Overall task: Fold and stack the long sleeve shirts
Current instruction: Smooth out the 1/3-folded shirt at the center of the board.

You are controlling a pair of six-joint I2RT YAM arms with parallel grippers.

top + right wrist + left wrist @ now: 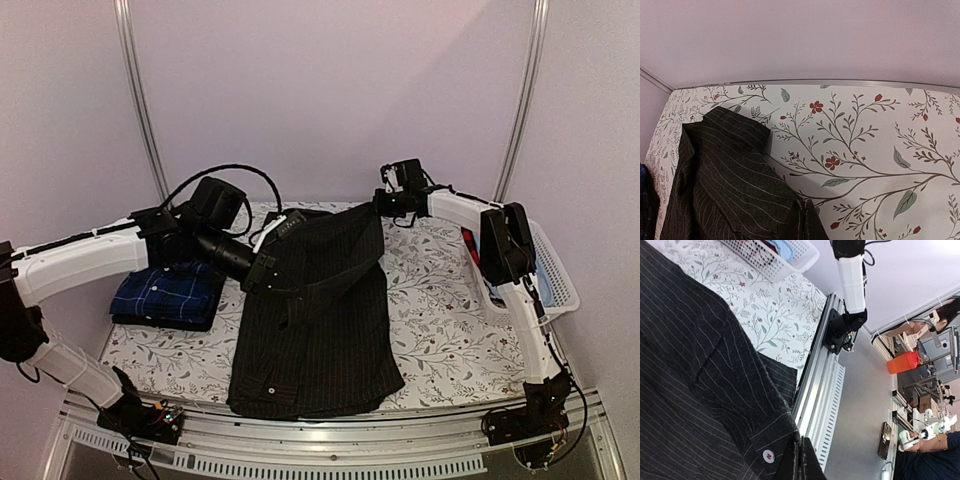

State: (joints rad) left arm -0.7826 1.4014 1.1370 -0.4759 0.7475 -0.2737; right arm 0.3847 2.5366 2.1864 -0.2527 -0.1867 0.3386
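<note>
Left gripper (262, 270): clamped shut on black pinstriped collared cloth shirt (320, 330), at cuff end of a sleeve, cloth raised into ridge there. Right gripper (383, 207): also closed, pinching same shirt at its far right corner, fabric pulled up off surface. Rest of shirt lies spread flat, hem toward arm bases. Folded navy blue checked shirt (165, 293): just left of black shirt. White plastic mesh basket (555, 270): right of black shirt, well apart. Floral-print table cover (430, 320): under black shirt.
</note>
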